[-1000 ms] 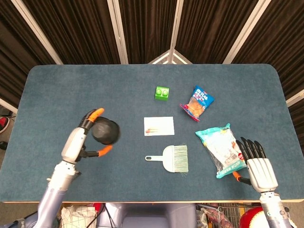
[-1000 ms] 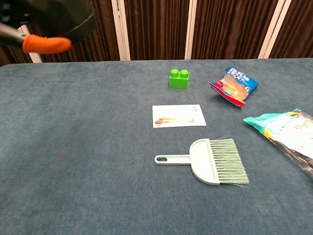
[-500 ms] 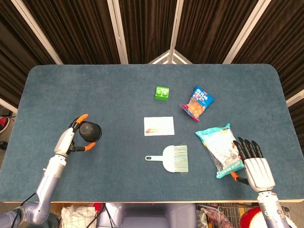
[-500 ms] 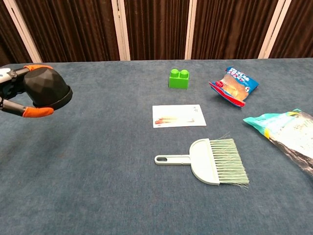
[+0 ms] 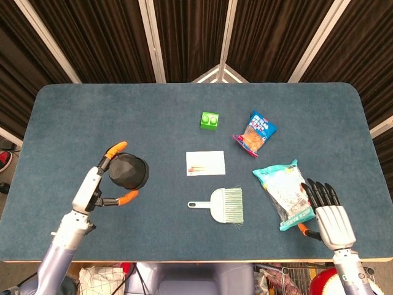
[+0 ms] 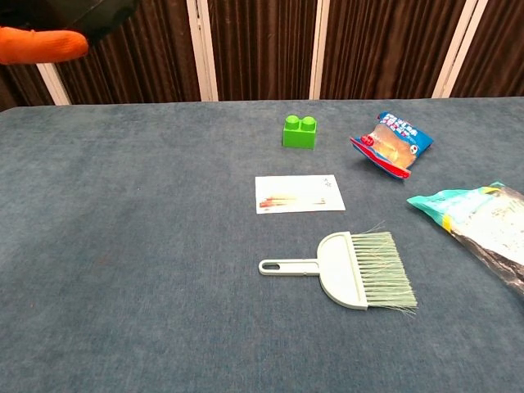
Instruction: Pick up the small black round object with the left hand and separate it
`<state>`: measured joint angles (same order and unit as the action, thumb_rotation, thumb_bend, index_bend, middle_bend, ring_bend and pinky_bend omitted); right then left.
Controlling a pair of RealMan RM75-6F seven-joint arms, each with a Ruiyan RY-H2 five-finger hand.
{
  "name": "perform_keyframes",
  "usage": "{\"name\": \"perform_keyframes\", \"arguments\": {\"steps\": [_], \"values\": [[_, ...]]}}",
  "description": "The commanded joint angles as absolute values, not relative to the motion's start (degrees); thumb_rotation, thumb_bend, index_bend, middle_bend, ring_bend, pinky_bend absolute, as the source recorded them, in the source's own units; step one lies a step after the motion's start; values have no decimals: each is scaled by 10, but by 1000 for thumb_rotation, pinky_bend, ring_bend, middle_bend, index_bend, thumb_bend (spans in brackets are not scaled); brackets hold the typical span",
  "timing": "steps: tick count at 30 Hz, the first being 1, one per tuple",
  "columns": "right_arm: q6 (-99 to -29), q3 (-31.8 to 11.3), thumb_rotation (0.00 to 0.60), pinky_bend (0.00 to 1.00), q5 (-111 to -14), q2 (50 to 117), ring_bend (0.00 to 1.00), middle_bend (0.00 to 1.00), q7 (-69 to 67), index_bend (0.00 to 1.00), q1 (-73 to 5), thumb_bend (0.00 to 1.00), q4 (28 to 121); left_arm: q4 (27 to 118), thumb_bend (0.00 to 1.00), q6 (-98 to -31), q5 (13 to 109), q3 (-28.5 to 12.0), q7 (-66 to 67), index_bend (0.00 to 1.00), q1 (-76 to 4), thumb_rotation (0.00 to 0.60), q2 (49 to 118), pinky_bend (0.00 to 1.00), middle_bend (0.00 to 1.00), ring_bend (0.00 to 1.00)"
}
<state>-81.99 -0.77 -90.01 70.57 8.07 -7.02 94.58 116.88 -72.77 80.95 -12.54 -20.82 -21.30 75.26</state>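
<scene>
My left hand (image 5: pixel 98 184) holds the small black round object (image 5: pixel 128 171) between orange-tipped fingers, lifted above the left part of the blue table (image 5: pixel 92 117). In the chest view only an orange fingertip (image 6: pixel 41 45) and the dark edge of the black object (image 6: pixel 94 12) show at the top left corner. My right hand (image 5: pixel 330 215) is held above the table's near right edge, fingers spread and holding nothing, just beside a teal snack bag (image 5: pixel 287 192).
A green block (image 5: pixel 210 120), a blue and orange snack packet (image 5: pixel 255 133), a white card (image 5: pixel 205 163) and a pale green hand brush (image 5: pixel 222 204) lie around the middle and right of the table.
My left hand first dropped down and left with the black object, then rose again toward the cameras and slightly right. The right hand stayed put.
</scene>
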Motion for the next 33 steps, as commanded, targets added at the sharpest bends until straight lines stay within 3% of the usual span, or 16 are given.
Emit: {"name": "perform_keyframes", "arguments": {"steps": [1,6,18,26,33], "values": [[-818,-6,600,0,-900,708,15,0,86,0,-70,209,945,930,574,-668,770,-91,-350,122,-197,600,761,0,385,0],[-811,-8,600,0,-896,710,14,0,94,0,-74,209,948,840,573,-630,770,-83,-353,125,-220,600,814,0,378,0],[-810,-6,600,0,-896,706,14,0,81,0,-74,209,947,752,576,-593,737,-86,-244,124,-257,600,910,0,376,0],[-811,-8,600,0,-896,705,14,0,77,0,-75,208,949,648,576,-558,714,-92,-243,122,-276,600,984,0,375,0],[-808,-8,600,0,-894,706,14,0,70,0,-76,209,943,594,580,-567,751,-89,-281,122,-290,600,1025,0,367,0]]}}
